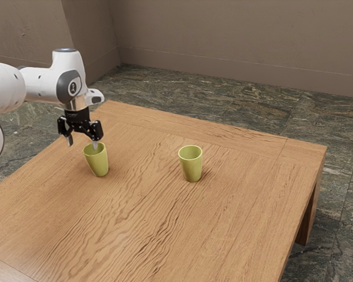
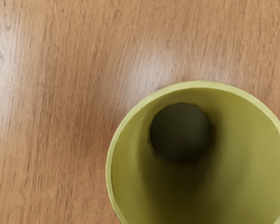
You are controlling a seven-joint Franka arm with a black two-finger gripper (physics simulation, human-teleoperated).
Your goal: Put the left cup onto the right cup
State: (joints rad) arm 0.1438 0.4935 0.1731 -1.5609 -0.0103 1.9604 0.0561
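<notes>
The table is brown wood. The left cup stands on it at the exterior view's left. It is green, upright and has nothing in it. The wrist view looks right down into this cup, so the hand is just above it.

The gripper hangs over the cup's rim. Its 2 fingers are spread wide and they hold nothing. 1 finger looks to dip at the rim. The other is out to the side and does not touch the cup.

The right cup is the same green. It stands upright, well apart, toward the exterior view's right. Past the table are the dark stone floor and a plain wall.

It looks like the step is grabbing the left cup, and no lift has begun. Next the hand should go down a little, so the cup's wall sits between the 2 fingers. Then it should squeeze gently, lift straight up, and carry the cup over the right cup
</notes>
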